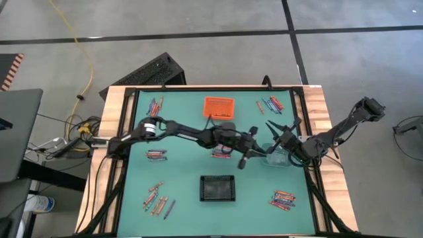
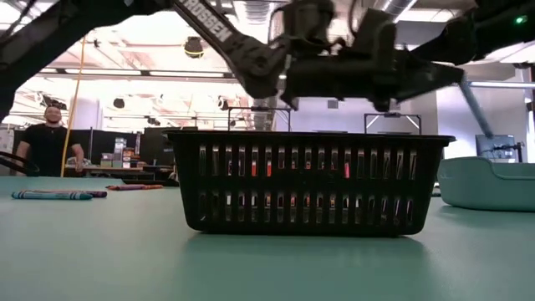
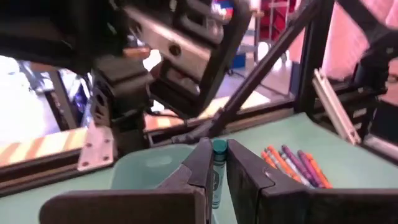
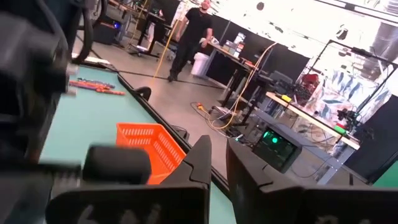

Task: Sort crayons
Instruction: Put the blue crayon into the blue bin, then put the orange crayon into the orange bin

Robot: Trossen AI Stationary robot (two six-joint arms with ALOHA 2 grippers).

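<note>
Clearly, most crayons (image 1: pixel 154 155) lie in loose groups across the desk (image 1: pixel 185 208), so your sorting is far from done. Your left tool (image 3: pixel 217 163) is clamped on one teal crayon (image 3: pixel 218 168) above the pale teal bin (image 1: pixel 276 157). Your right tool (image 4: pixel 217 158) hovers beside it with fingers nearly together, holding nothing visible. The black bin (image 1: pixel 218 188) looks empty from above; the contents of the orange bin (image 1: pixel 219 106) and teal bin are hard to make out.
</note>
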